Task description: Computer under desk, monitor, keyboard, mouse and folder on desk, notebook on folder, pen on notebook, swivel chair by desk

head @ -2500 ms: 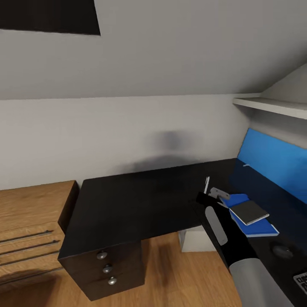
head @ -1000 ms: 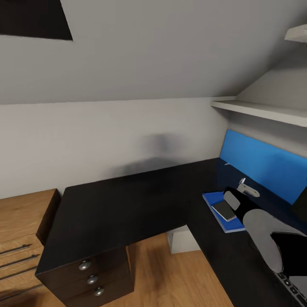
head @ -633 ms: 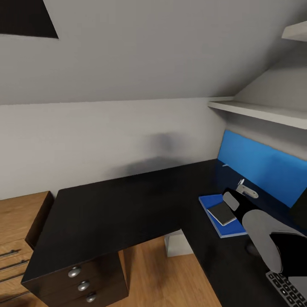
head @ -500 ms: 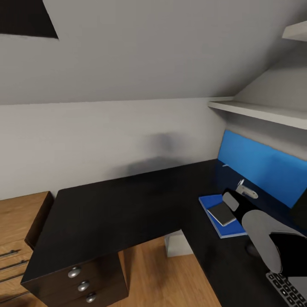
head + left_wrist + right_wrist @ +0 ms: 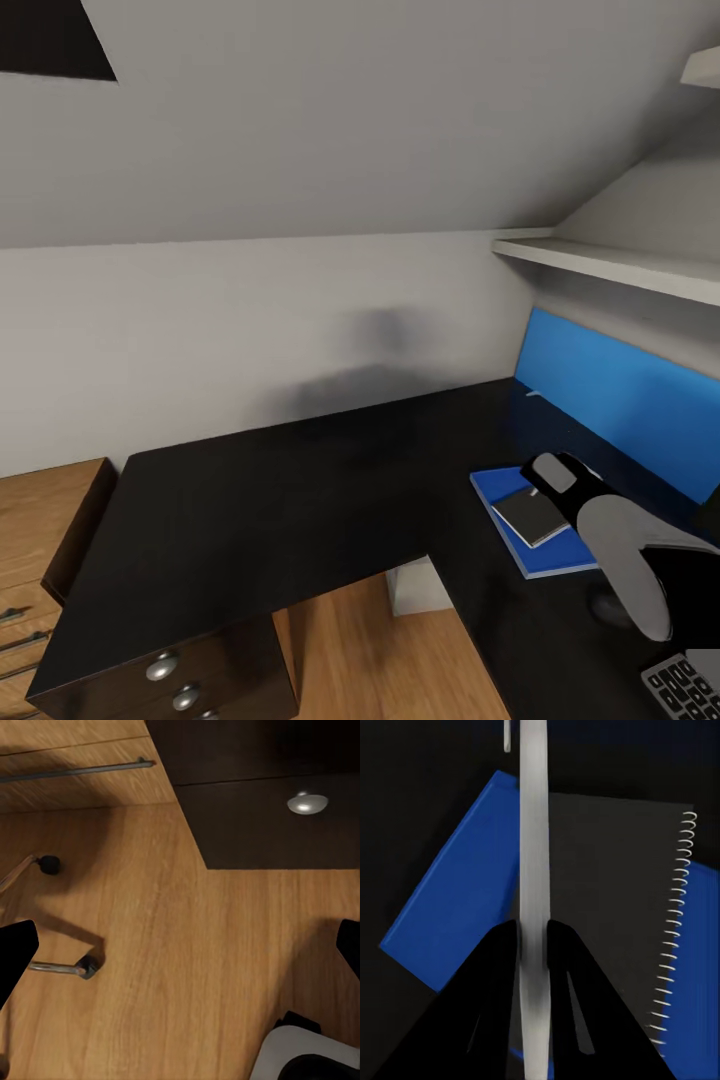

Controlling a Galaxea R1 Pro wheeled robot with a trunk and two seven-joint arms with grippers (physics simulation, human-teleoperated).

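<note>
Right end effector pinching pen | over notebook, folder | left end effector spread

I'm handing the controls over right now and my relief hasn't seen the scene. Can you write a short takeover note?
Right end effector: shut on the pen, held over the notebook.
Left end effector: open, empty, hanging low above the wooden floor.
On the desk: the folder lies flat with the notebook stacked on it; the mouse and a corner of the keyboard sit nearer the robot.
Done: folder and notebook stacked.
Left: release the pen on the notebook, then check monitor, computer and swivel chair, which I can't confirm from here.
</note>
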